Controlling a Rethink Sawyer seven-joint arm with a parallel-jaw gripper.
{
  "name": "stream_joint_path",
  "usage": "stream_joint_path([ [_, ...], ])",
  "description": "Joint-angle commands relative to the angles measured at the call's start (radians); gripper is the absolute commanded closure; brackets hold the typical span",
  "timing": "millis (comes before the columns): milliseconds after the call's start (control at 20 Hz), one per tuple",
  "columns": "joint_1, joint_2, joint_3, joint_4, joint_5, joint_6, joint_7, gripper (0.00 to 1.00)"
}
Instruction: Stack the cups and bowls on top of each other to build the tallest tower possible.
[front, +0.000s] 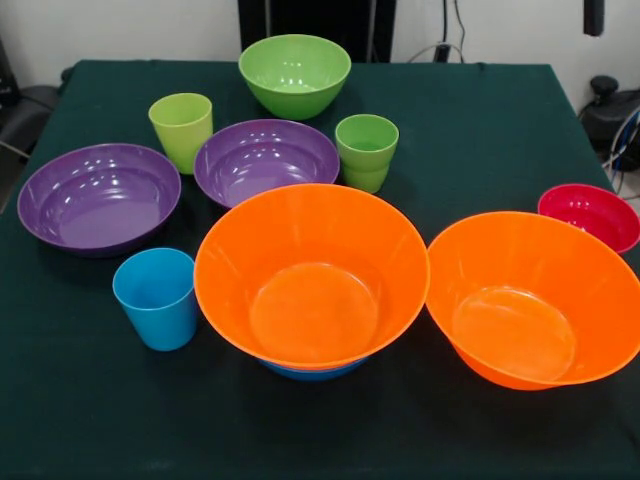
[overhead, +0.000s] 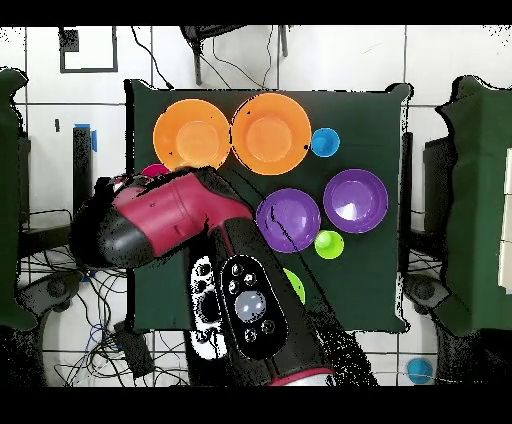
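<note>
Spread over the dark green cloth-covered surface (front: 90, 420) are glossy plastic pieces that look light, stiff and slippery, so each is best pinched at a thin rim wall, not its curved side. One big orange round bowl (front: 311, 275) sits on a blue bowl (front: 312, 371) whose edge peeks out beneath it: the only start of a tower. The second big orange bowl (front: 535, 298) stands just beside it, with the small red bowl (front: 591, 216) behind. Two shallow purple bowls (front: 100, 197) (front: 266, 161), a green bowl (front: 295, 74), a sky-blue tumbler (front: 157, 298), a yellow-green tumbler (front: 181, 131) and a ridged green tumbler (front: 366, 151) stand apart. The tumblers should tip easily. The red and black arm (overhead: 170, 215) shows overhead, but I cannot tell the end effector's state.
</note>
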Motion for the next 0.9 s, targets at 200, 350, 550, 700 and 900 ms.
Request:
stream_joint_path([
  [200, 0.121, 0.189, -0.272, -0.027, -0.089, -0.113, 0.24, 0.0],
  [350, 0.156, 0.249, -0.333, -0.078, -0.114, -0.152, 0.228, 0.0],
  [550, 0.169, 0.309, -0.379, -0.121, -0.148, -0.205, 0.161, 0.0],
  [700, 0.159, 0.334, -0.391, -0.125, -0.149, -0.244, 0.136, 0.0],
  [900, 0.134, 0.375, -0.386, -0.133, -0.14, -0.294, 0.123, 0.0],
])
